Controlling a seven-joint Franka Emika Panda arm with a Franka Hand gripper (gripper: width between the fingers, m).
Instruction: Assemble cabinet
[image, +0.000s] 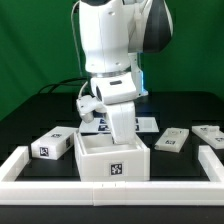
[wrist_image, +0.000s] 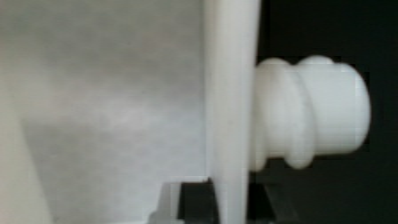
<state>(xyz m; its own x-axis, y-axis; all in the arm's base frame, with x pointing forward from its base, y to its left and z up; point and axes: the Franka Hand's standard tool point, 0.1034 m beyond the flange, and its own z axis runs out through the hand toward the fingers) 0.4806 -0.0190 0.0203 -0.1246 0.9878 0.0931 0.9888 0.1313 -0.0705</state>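
The cabinet's white box shell (image: 112, 158) stands at the front middle of the black table, open side up, with a square tag on its front face. My gripper (image: 120, 130) reaches down onto its back wall. In the wrist view my gripper (wrist_image: 228, 205) has its dark fingertips (wrist_image: 192, 203) on either side of a thin white wall edge (wrist_image: 228, 90), shut on it. A ribbed white knob (wrist_image: 313, 110) sticks out from that wall on one side. A broad white panel (wrist_image: 107, 100) fills the other side.
A tagged white drawer block (image: 52, 146) lies at the exterior view's left of the shell. Two more tagged blocks (image: 171, 140) (image: 210, 134) lie at its right. The marker board (image: 146, 123) lies behind the arm. A low white border rail (image: 20, 166) runs round the front.
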